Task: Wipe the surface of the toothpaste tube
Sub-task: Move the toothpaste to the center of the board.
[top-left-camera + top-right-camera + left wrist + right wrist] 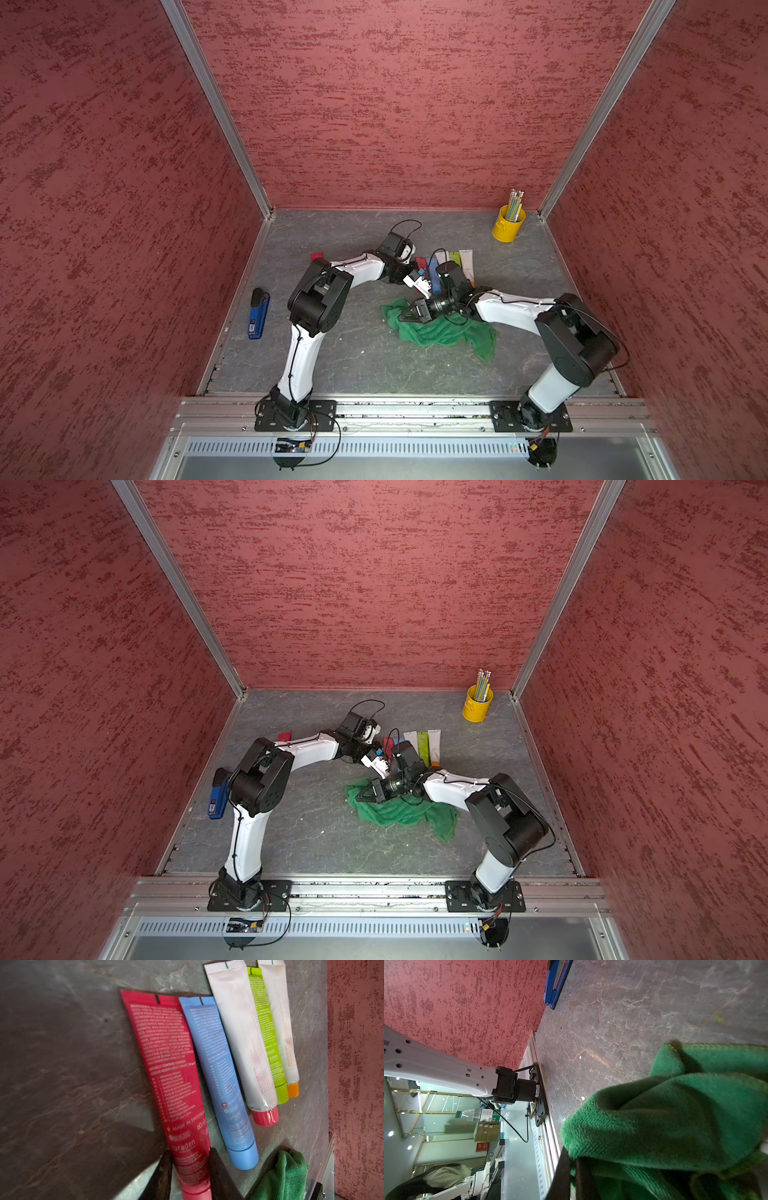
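Gripping: left gripper (190, 1154) clamps the red toothpaste tube (166, 1064) near its cap end, with a dark finger tight on each side.
Tube place: in both top views the red toothpaste tube (420, 263) lies just right of frame centre on the grey table (353, 365). It is leftmost in a row of five and partly hidden under the left wrist.
Row: blue tube (220, 1076) is just beside it, then white tube with red cap (239, 1032), green tube (266, 1028) and white tube with orange cap (284, 1022). The last three touch side by side.
Right gripper: right gripper (409, 315) has its jaws closed and pinches a fold of the green cloth (440, 332). It sits just below the left gripper in the top views.
Cloth vs tube: cloth is crumpled on the table below the row, near the blue cap, apart from the red tube.
Red tube text: "curaden", "MADE IN SWITZERLA…", "60 ml"; fine print is blurred.
Blue tube text: "curade…", "MADE IN".
Green tube text: "…uraden", "MADE IN".
White tubes text: "PROTECT YOUR TEETH".
Other: blue stapler (258, 316) at left of centre; yellow cup of pencils (508, 226) at upper right of the table.
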`<state>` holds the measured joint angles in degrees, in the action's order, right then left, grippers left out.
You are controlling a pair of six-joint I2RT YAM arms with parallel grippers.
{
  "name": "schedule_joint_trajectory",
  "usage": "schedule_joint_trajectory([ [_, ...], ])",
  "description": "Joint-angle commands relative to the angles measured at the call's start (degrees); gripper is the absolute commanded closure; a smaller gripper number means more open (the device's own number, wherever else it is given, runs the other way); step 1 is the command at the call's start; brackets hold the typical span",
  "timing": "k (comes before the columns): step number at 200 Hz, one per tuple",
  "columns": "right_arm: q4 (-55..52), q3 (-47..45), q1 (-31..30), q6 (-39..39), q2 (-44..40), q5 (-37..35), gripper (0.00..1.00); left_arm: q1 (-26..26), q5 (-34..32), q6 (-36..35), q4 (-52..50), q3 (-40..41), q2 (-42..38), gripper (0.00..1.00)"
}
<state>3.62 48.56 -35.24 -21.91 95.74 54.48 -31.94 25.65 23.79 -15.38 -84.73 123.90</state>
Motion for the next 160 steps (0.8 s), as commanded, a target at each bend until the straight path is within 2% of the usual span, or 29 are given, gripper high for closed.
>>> schedule_joint_trajectory([
  [1, 2.27, -0.72, -0.25, -0.10, 0.65, 1.32, 0.97, -0.62, 1.21, 0.22, 0.85, -1.56, 2.40, 0.69],
  [73, 2.64, -1.13, -0.33, -0.06, 0.67, 1.47, 0.97, -2.16, 2.69, 0.21, 0.61, -4.10, 4.39, 0.68],
  [160, 2.93, -1.67, -0.35, -0.24, 0.45, 1.44, 0.97, -3.16, 0.78, 3.66, 6.23, 7.67, 0.08, 0.70],
])
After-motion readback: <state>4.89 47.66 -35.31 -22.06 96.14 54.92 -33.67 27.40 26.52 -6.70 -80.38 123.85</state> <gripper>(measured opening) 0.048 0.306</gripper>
